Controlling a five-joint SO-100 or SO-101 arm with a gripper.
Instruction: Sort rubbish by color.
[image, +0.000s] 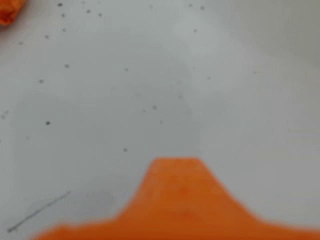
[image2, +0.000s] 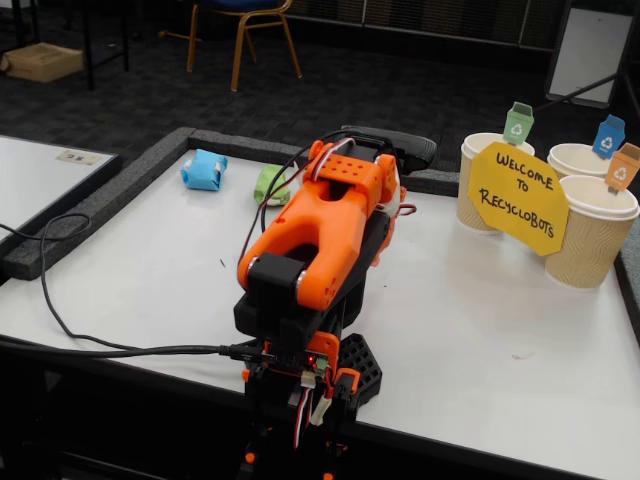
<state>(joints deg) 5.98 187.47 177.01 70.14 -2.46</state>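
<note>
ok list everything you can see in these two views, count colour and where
blue paper wad: 1, light blue, far left of the white table in the fixed view
green paper wad: 1, light green, right of the blue one, partly behind the arm
orange paper wad: 1, orange, top left corner of the wrist view, cut off by the edge
paper cups: 3, cream, far right of the table
tags: 3, green, blue, orange, one above each cup
sign: 1, yellow, in front of the cups
table: 1, white, dark border
chair: 1, in the background
arm: 1, orange and black, folded at table centre
gripper: 1, orange, bottom of wrist view, blurred
</note>
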